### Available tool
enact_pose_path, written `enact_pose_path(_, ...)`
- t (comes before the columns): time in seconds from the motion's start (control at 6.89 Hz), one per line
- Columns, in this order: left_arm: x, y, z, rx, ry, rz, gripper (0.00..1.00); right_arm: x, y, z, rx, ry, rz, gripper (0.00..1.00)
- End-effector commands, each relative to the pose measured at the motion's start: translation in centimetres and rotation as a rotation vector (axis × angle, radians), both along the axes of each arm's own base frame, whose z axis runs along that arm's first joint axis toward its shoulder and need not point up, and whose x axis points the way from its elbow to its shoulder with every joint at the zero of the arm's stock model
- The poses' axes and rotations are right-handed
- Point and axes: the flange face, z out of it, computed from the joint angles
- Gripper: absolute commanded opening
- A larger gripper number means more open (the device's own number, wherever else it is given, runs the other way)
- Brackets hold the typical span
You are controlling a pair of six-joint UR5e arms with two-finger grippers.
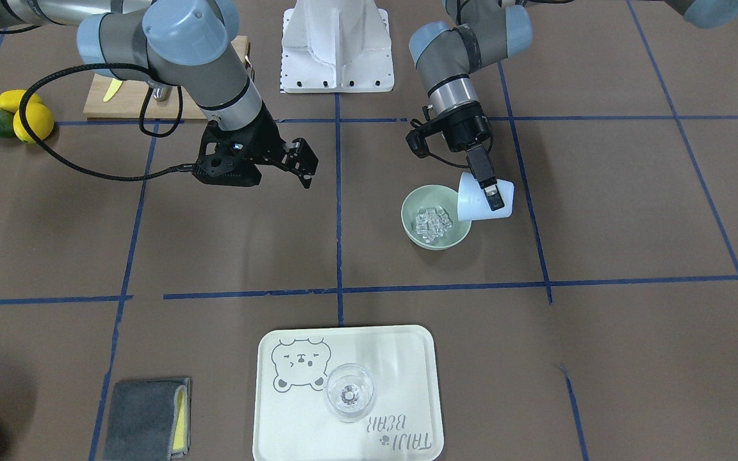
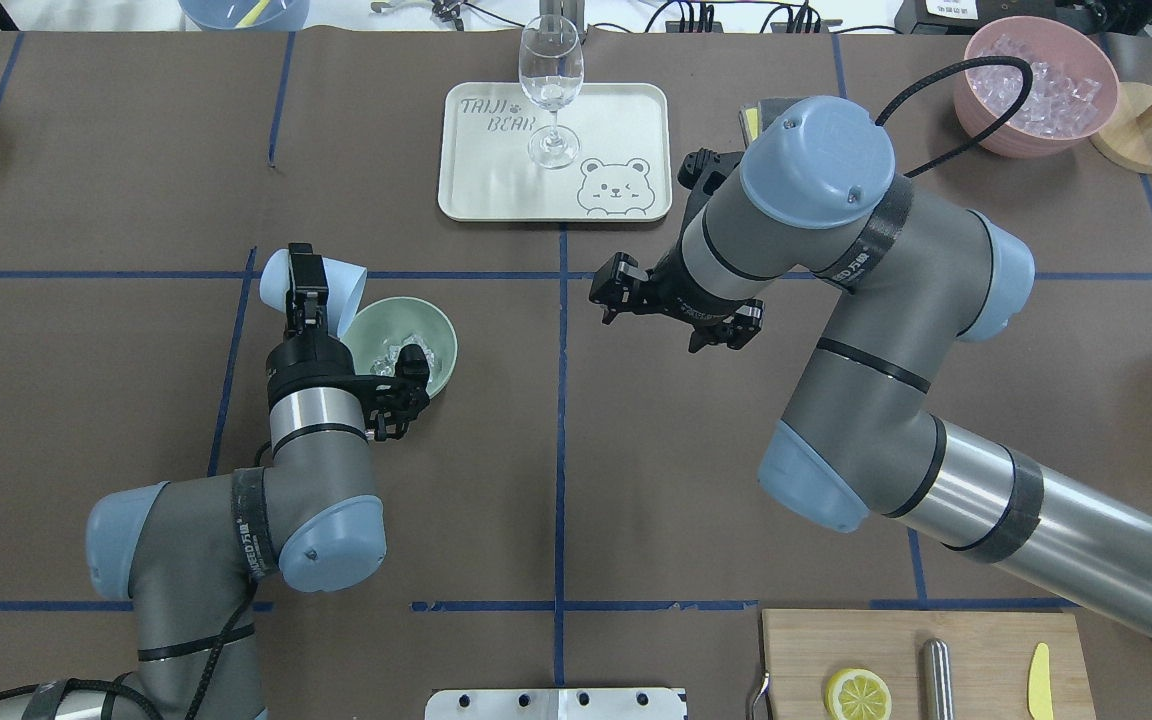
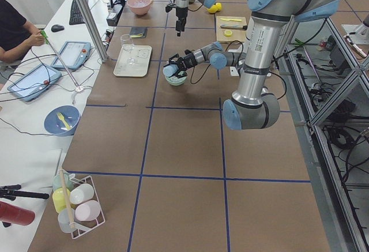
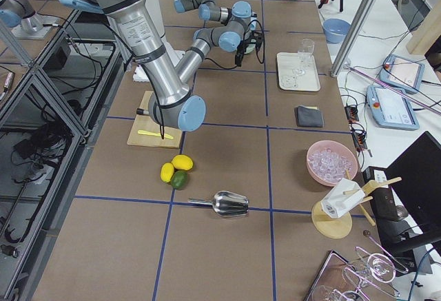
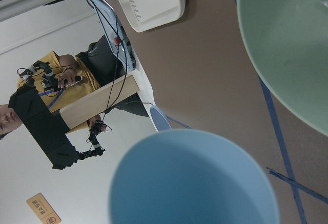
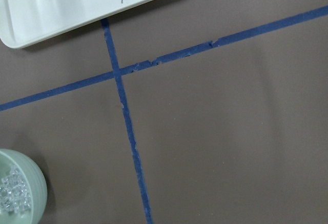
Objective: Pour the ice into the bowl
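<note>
The pale mint-green bowl (image 1: 411, 212) stands on the brown table and holds a small heap of clear ice cubes (image 1: 433, 222). My left gripper (image 1: 490, 191) is shut on a light blue cup (image 1: 475, 202), tipped on its side with its mouth at the bowl's rim. The left wrist view shows the cup's inside (image 5: 195, 183) with no ice in it, beside the bowl (image 5: 287, 44). From overhead, the cup (image 2: 341, 290) sits at the bowl's (image 2: 431, 345) far left edge. My right gripper (image 1: 307, 162) is open and empty, hovering right of the bowl in the overhead view (image 2: 608, 290). The bowl (image 6: 37, 185) also shows in the right wrist view.
A cream bear tray (image 1: 407, 358) carries a clear wine glass (image 1: 348, 392). A grey cloth (image 1: 145, 419) lies beside it. A pink bowl of ice (image 2: 1034, 82) stands at the far right. A cutting board (image 2: 976, 640) holds a lemon slice (image 2: 858, 693). Lemons and an avocado (image 1: 20, 115) lie nearby.
</note>
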Motion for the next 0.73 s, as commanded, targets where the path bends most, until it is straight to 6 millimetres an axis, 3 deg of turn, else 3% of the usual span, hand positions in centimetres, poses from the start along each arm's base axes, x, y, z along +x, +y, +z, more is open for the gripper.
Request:
enact_pose_path(0.0, -0.1, 0.0, -0.1, 0.001, 0.094, -0.028, 0.00, 0.0, 0.0, -0.2, 0.001, -0.003, 0.001, 1.00)
enact_pose_path(0.44, 0.0, 0.5, 1.2, -0.090, 0.395, -0.117, 0.00, 0.2, -0.1, -0.4, 0.002, -0.006, 0.003, 1.00)
enact_pose_path(0.58, -1.2, 1.0, 1.4, -0.115, 0.503, -0.157, 0.00, 0.3, -0.3, -0.2, -0.001, -0.004, 0.004, 1.00)
